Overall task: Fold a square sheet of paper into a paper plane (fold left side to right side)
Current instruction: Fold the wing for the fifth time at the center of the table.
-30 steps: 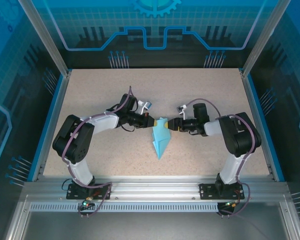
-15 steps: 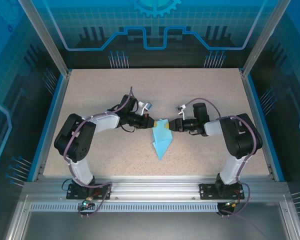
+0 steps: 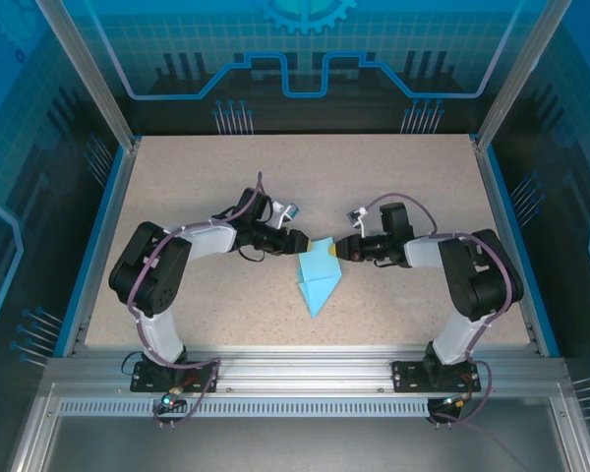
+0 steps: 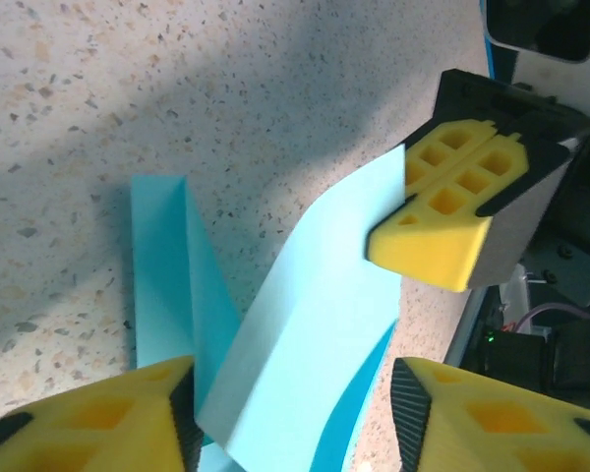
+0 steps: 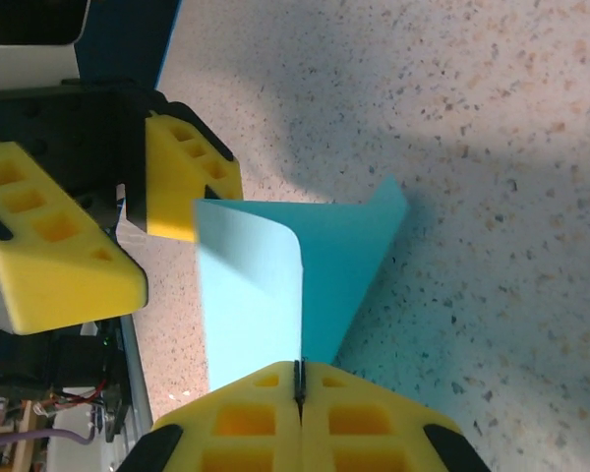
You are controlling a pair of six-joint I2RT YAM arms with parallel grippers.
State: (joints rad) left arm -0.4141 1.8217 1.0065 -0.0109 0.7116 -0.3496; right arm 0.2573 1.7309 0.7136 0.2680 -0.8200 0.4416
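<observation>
Speckled beige worktop (image 3: 403, 187) bore the creased, pointed light-blue paper sheet (image 3: 318, 280) at its middle, between the two arms, where the right tool (image 5: 298, 379) pinched a raised flap of it tight and the left tool (image 4: 290, 393) stood with jaws parted astride that flap, clamping nothing.

At the middle of the worktop (image 3: 177, 177), the left pincer (image 3: 302, 241) and right pincer (image 3: 336, 251) meet over the square sheet of paper (image 3: 318, 280), barring passage. The left arm (image 3: 162, 270) and right arm (image 3: 472, 270) crowd the near corners; the far edge and far corners lie open.
</observation>
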